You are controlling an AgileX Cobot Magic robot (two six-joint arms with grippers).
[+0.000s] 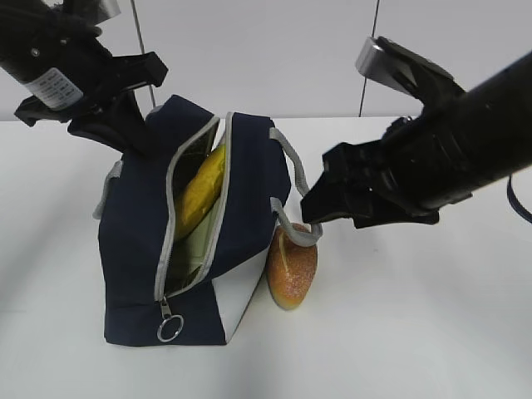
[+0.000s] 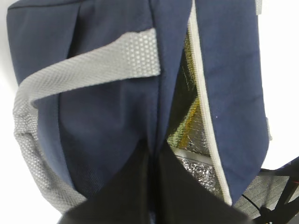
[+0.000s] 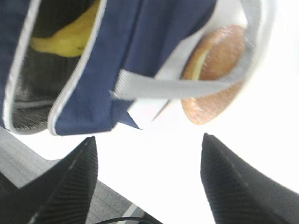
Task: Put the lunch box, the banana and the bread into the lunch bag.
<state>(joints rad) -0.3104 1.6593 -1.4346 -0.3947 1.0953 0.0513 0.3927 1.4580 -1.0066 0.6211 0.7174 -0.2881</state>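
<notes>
Banana [image 1: 202, 193] in bag [image 1: 133, 224], bread [image 1: 292, 267] beside.

I couldn't see most of the banana [image 1: 202, 193]; only its upper part showed through the lunch bag [image 1: 133, 241] opening. The lunch box wasn't identifiable inside, just something pale low in the opening. The bread [image 1: 293, 270] was half hidden behind the bag's corner, and a grey handle [image 3: 187, 86] crossed it in the right wrist view, which was blurred. Left gripper [image 2: 152, 186] was cut off by the bottom edge in its wrist view, its fingertips lost against navy fabric.
</notes>
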